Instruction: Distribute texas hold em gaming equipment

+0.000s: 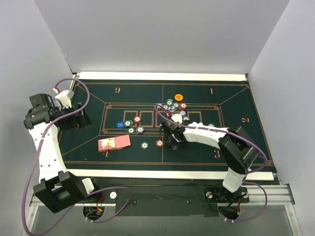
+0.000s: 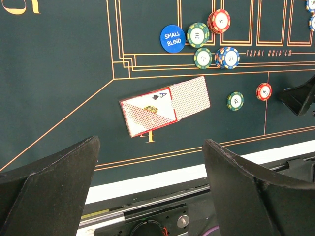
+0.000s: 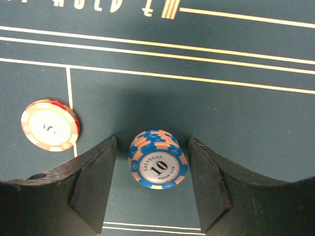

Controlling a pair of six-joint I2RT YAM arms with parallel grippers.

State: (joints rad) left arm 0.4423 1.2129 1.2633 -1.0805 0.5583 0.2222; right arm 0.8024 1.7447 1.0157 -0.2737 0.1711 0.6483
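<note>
My right gripper (image 3: 153,189) is open and straddles a small stack of blue-and-peach "10" chips (image 3: 158,159) on the felt, with gaps on both sides. A red chip (image 3: 50,125) lies to its left. In the top view the right gripper (image 1: 173,139) is near the mat's middle, below a cluster of chips (image 1: 175,106) and the orange button (image 1: 178,97). My left gripper (image 1: 78,118) is open and empty at the far left. A red-backed deck and a card box with a printed ace lie end to end; the blue "small blind" button (image 2: 173,39) and chips (image 2: 198,34) lie beyond.
The dark green felt mat (image 1: 93,93) with orange lines covers the table, with a white border (image 1: 162,76). A green chip (image 1: 144,145) and a red chip (image 1: 159,143) lie singly near the front. White walls close in on three sides.
</note>
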